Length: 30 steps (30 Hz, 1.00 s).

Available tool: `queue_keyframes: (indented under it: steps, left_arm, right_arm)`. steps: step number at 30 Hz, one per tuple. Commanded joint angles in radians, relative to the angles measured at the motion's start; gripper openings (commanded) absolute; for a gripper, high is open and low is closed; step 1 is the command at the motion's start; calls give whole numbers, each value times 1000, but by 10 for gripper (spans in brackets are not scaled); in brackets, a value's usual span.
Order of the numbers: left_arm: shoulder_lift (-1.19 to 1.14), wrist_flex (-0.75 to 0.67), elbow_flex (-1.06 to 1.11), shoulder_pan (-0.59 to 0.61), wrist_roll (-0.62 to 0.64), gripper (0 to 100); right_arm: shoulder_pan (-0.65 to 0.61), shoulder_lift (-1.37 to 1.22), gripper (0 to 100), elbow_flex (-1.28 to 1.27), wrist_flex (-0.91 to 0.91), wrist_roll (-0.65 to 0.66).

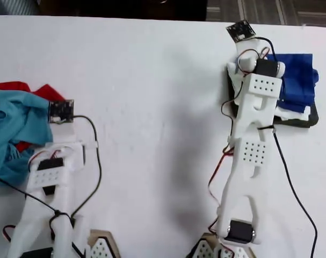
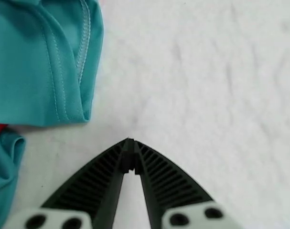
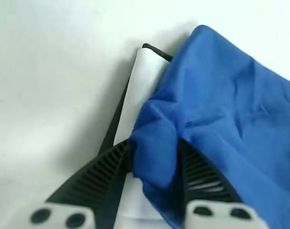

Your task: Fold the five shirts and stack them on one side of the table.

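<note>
Shirts lie in two groups on the white table: a loose heap at the left edge and a stack at the far right.

The right arm is stretched from its near base towards the far side, with its wrist over the left edge of the stack. The left arm is more folded, with its wrist at the right edge of the heap.

In the heap, the teal shirt lies crumpled on the red shirt. In the stack, the blue shirt lies on the white shirt, which lies on the black shirt.

The right gripper has its fingers clamped on a fold at the blue shirt's edge. The left gripper is over bare table just beside the teal shirt's hem. Its fingers are together, tips touching, with nothing between them.
</note>
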<state>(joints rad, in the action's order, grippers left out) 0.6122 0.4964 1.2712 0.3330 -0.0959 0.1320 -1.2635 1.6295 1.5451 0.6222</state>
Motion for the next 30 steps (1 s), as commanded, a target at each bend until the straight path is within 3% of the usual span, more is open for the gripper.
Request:
queue_keyframes:
  steps: [1,5,12,30]
  left_arm:
    - [0,-17,-5,-8,2,27]
    - [0,-17,-5,-8,2,27]
    - [0,-17,-5,-8,2,27]
    - [0,-17,-5,-8,2,27]
  right_arm:
    - [-5,68,80,40,4,6]
    - [-5,68,80,40,4,6]
    - [-7,105,190,37,5,2]
    - [15,45,169,31,13,6]
